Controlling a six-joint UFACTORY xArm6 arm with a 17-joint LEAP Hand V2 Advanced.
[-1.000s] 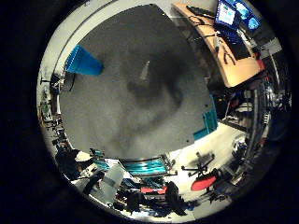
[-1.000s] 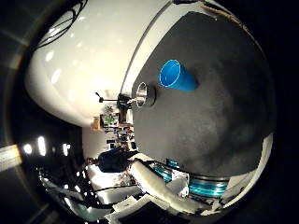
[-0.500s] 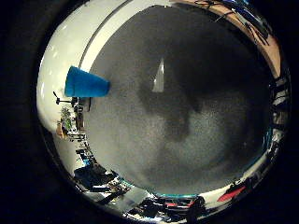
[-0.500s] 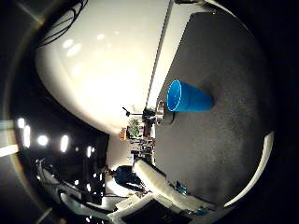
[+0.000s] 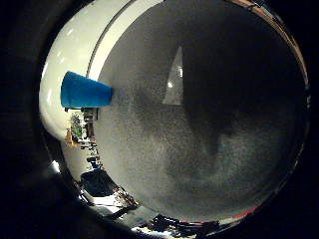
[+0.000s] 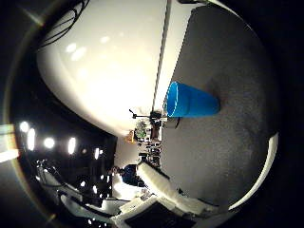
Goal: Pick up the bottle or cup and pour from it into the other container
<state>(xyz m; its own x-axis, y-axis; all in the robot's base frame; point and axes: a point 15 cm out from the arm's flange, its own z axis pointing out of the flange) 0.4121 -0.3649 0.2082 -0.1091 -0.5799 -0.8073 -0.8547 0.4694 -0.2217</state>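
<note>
A blue cup (image 6: 190,100) stands on the dark grey table (image 6: 228,142), close to the table's edge by the white wall. The right little finger side palm view also shows the blue cup (image 5: 85,91) at that edge. A small metal container (image 6: 158,116) shows partly beside the cup, mostly hidden by it. A white part of my right hand (image 6: 171,193) reaches into the thumb side palm view, away from the cup. The hand's shadow (image 5: 189,129) falls on the table.
A white wall (image 6: 104,66) runs along the table's edge behind the cup. A pale streak of light (image 5: 176,70) lies on the grey surface. Room clutter and ceiling lights (image 6: 47,147) show beyond the table.
Both views have shifted: the camera has come closer to the table and the cup, which fill more of the pictures. The desks and chairs have mostly left the view. The cup has not moved.
</note>
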